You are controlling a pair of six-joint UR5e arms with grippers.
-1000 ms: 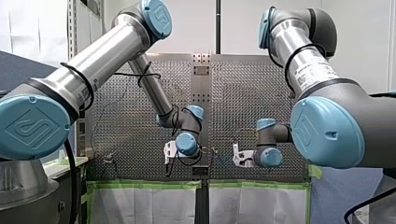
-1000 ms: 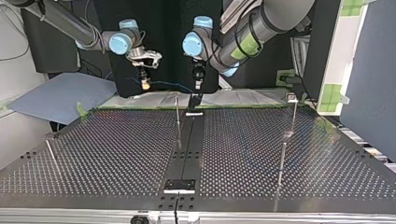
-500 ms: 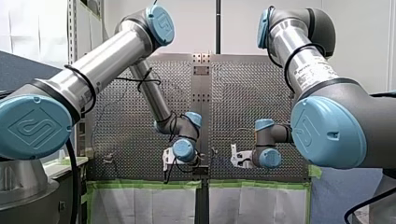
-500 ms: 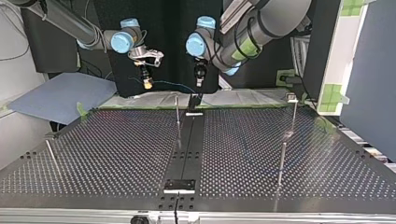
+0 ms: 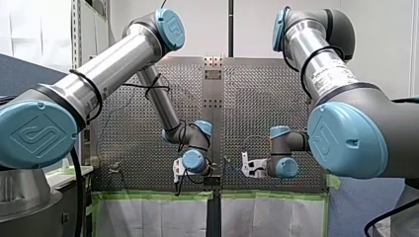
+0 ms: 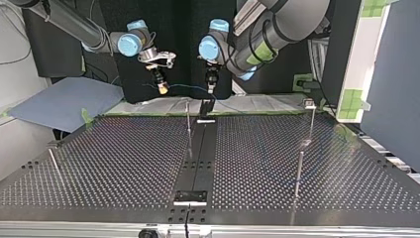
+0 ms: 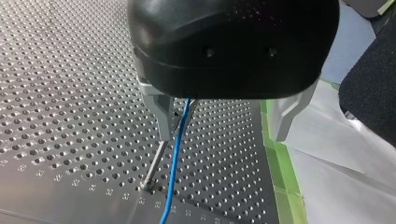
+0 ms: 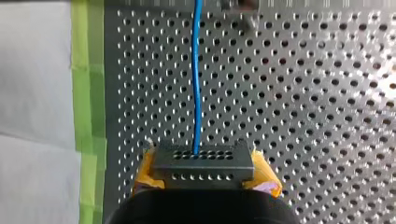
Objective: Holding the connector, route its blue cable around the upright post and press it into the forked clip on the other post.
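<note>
Two yellow pads (image 8: 145, 169) of my right gripper (image 8: 204, 176) pinch the dark perforated connector (image 8: 203, 161), held above the perforated table (image 8: 303, 93) near the green tape (image 8: 86, 116) at its edge. Its blue cable (image 8: 196, 84) runs straight ahead to my left gripper (image 7: 222, 119), whose metal fingers (image 7: 161, 109) stand spread wide; the cable passes just beside one finger and the thin upright post (image 7: 156, 161) under it, unclamped. The other post (image 6: 311, 124) stands well apart, at the top view's right.

**Cable Ends Unseen**

The blue cable (image 8: 196, 79) is running out of the right wrist view beside a blurred metal piece (image 8: 238, 5); the connector (image 8: 203, 163) is covering most of the fingers (image 8: 265, 181). The left wrist's black housing (image 7: 233, 42) is hiding the cable's upper end.
</note>
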